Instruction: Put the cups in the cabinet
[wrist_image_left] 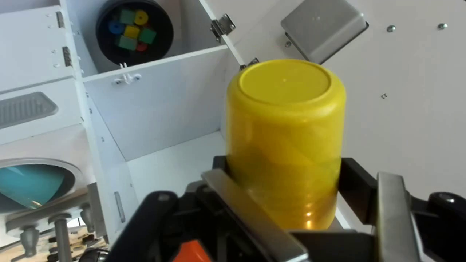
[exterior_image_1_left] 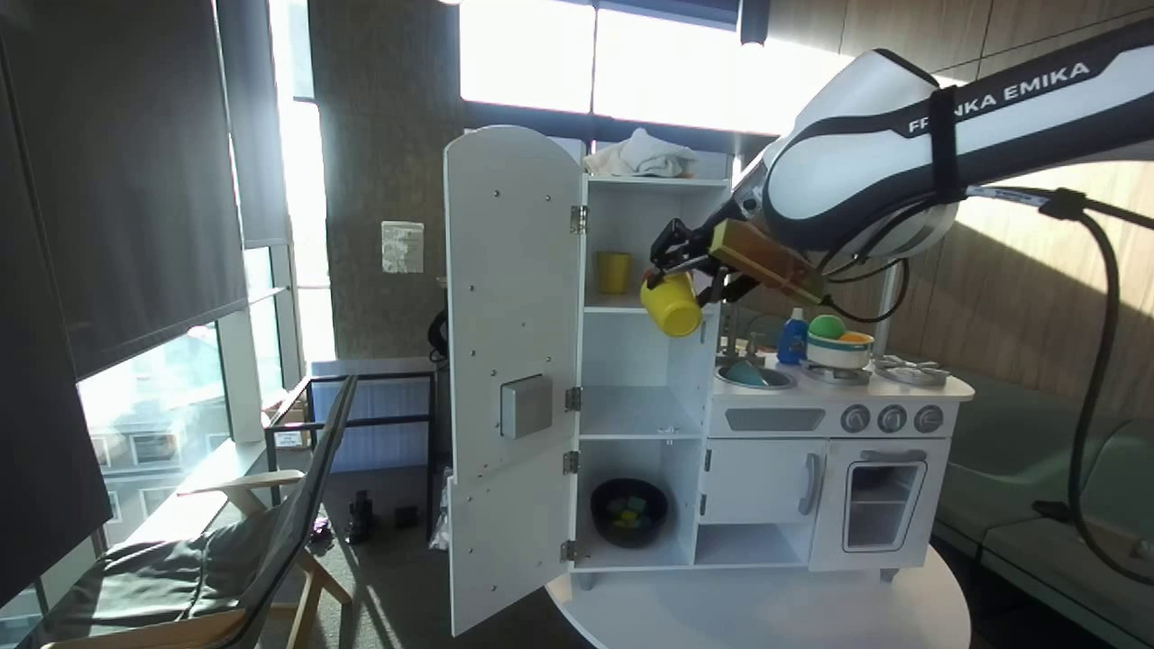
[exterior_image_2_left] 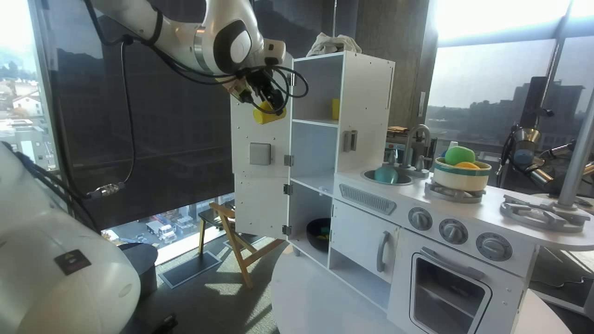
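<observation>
Gripper (wrist_image_left: 284, 174): nearest us in the wrist view, its black fingers (wrist_image_left: 358, 189) pressed against both sides of a yellow cup (wrist_image_left: 285, 142), so we see it gripping that cup.
Held cup: tilted in the air, closed base pointing away from the fingers; we place it outside the cabinet (exterior_image_2_left: 364, 97), in front of the opening.
Robot arm (exterior_image_1_left: 865, 153): reaching in from the upper right in an exterior view.
Cabinet door (exterior_image_1_left: 518, 297): swung wide, a grey box (exterior_image_1_left: 526, 406) on the face we see.
Second yellow cup (exterior_image_1_left: 614, 273): standing inside the cabinet on the upper shelf (exterior_image_1_left: 609, 309); which end is up we cannot tell.
Black bowl (exterior_image_1_left: 628, 539): in the cabinet's lowest compartment, with coloured blocks (wrist_image_left: 131, 32) inside.
Pale cloth (exterior_image_1_left: 645, 155): bunched on top of the cabinet.
Oven unit (exterior_image_1_left: 766, 482): lower, white, just beside the cabinet; we count three knobs (exterior_image_1_left: 892, 418) on its front.
Sink (exterior_image_2_left: 404, 177): set in the counter, a teal piece (exterior_image_2_left: 386, 175) lying in it.
Pot (exterior_image_2_left: 461, 182): on a burner (exterior_image_2_left: 434, 191), holding a green round piece (exterior_image_2_left: 459, 156) and an orange one (exterior_image_2_left: 467, 165).
Blue bottle (exterior_image_1_left: 792, 339): upright just beside the pot.
Table (exterior_image_1_left: 766, 613): white and round-edged, beneath both units.
</observation>
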`<state>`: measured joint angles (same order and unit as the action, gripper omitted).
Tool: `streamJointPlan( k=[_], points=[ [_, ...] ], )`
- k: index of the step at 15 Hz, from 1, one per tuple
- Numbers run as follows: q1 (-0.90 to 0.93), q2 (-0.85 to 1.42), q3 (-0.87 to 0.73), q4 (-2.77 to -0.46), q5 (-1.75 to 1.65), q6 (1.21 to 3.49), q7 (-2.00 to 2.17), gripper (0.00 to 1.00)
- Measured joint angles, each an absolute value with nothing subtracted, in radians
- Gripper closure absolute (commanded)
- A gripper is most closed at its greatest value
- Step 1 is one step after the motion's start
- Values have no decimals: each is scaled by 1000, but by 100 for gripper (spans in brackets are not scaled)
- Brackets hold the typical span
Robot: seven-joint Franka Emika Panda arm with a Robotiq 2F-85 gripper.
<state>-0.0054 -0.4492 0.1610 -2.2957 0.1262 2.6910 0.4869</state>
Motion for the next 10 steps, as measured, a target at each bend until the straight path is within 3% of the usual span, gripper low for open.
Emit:
streamJointPlan(
  k=[6,10],
  points=[
    [-69,-242,195,-2119,112,2980,581,47],
    [-147,-82,195,-1963,49,3024,646,47]
  ],
)
